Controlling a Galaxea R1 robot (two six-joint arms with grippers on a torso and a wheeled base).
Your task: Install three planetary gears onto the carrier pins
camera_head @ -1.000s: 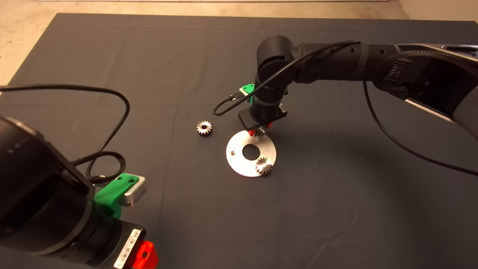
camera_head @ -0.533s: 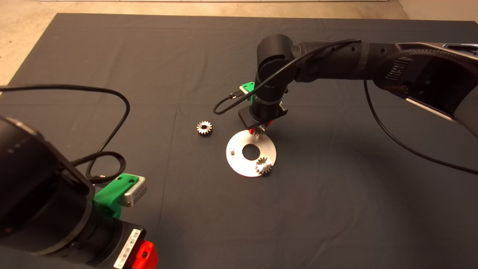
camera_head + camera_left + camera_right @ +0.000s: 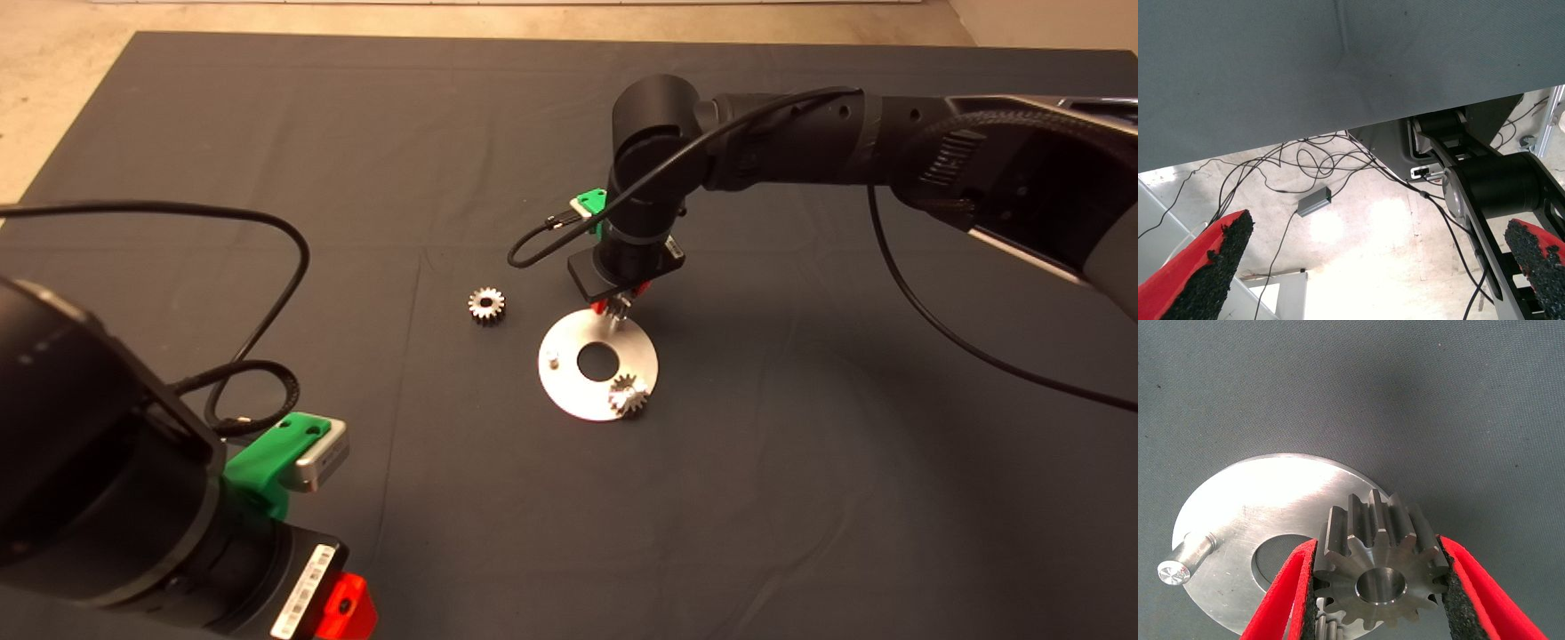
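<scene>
The silvery round disc [image 3: 569, 391] lies mid-mat. One planetary gear [image 3: 628, 396] sits on its near rim. A bare carrier pin [image 3: 552, 359] stands on its left side, and the right wrist view shows it too [image 3: 1185, 557]. A second gear [image 3: 486, 305] lies loose on the mat left of the disc. My right gripper [image 3: 620, 308] hovers over the disc's far edge, shut on a third gear [image 3: 1381, 577]. Its red fingers [image 3: 1288, 593] clamp that gear's toothed sides, bore open, just above the disc [image 3: 1271, 500]. My left gripper [image 3: 342, 609] is parked at the lower left, open.
A black cable [image 3: 267, 293] loops over the mat from the left arm. The mat [image 3: 800, 498] stretches wide around the disc. Beyond its far edge is pale floor [image 3: 53, 80]. The left wrist view looks past the mat's edge at floor cables and a small grey box [image 3: 1314, 202].
The right gripper has lifted slightly and drifted a little toward the far side, still holding its gear. The disc, the seated gear, the loose gear and the left arm have not moved.
</scene>
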